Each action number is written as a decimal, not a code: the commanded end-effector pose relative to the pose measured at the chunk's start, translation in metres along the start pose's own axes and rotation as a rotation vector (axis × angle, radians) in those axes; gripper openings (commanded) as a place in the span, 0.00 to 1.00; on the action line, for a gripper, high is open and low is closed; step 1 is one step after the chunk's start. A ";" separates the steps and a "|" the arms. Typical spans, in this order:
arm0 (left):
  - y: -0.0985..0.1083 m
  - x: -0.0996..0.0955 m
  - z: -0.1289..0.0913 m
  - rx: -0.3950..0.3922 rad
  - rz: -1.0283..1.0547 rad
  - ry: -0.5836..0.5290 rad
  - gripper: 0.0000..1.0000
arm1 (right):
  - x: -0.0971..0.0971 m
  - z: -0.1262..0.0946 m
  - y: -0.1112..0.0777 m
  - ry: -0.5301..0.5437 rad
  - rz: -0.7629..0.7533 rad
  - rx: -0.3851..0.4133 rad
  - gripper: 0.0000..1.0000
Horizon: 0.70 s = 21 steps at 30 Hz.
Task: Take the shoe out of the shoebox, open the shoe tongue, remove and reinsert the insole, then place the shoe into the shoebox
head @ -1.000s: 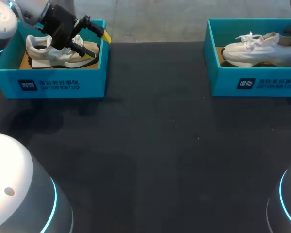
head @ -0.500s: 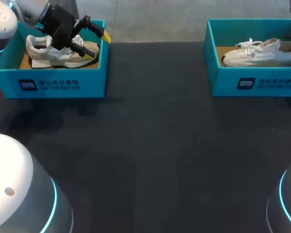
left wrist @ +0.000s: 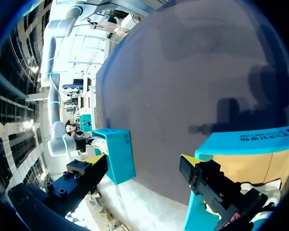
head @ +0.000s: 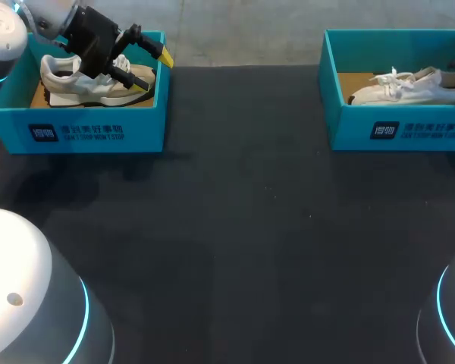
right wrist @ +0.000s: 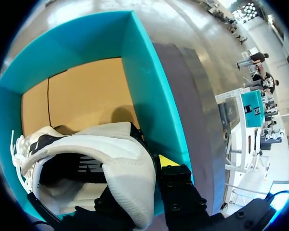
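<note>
Pinching the heel of the white shoe [right wrist: 101, 159] with the right gripper [right wrist: 139, 183], as we read it. One yellow tip sits outside the heel; the other finger is hidden behind it. The shoe lies low in the right shoebox [head: 398, 129], toe towards the middle of the table [head: 243, 227], laces up.

The left gripper [head: 153, 72] is spread wide with nothing between its fingers. It hangs over the second shoe [head: 68, 80], which lies in the left shoebox [head: 83, 133].

Progress: both shoes are boxed. We can't tell whether the tongue and insole steps are done. This is either the first lift or the final set-down, and if the latter, only the release is left.

Views: the head view shows both boxes but cuts off the right gripper at the frame edge. Only the right wrist view shows the heel grip and the dark shoe opening, where the insole is unclear. The left wrist view shows empty spread tips, bare table and the right shoebox far ahead.
</note>
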State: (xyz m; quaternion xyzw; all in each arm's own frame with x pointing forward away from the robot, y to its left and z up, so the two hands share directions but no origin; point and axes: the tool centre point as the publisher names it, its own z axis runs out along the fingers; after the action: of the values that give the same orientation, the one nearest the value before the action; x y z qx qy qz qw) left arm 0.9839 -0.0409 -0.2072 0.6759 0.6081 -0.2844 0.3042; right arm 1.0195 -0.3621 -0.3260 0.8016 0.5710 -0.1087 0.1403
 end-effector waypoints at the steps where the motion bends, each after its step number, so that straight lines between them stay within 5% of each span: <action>1: 0.000 0.000 0.000 0.000 0.000 0.003 1.00 | -0.003 0.000 -0.005 0.003 0.000 -0.011 0.00; 21: 0.000 0.000 0.000 0.000 0.000 0.003 1.00 | 0.001 0.019 -0.009 -0.007 -0.012 -0.019 0.00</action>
State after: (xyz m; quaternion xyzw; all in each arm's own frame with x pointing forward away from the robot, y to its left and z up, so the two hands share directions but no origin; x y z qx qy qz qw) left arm 0.9839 -0.0409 -0.2072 0.6758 0.6081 -0.2844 0.3042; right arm 1.0100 -0.3651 -0.3423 0.7958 0.5771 -0.1071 0.1489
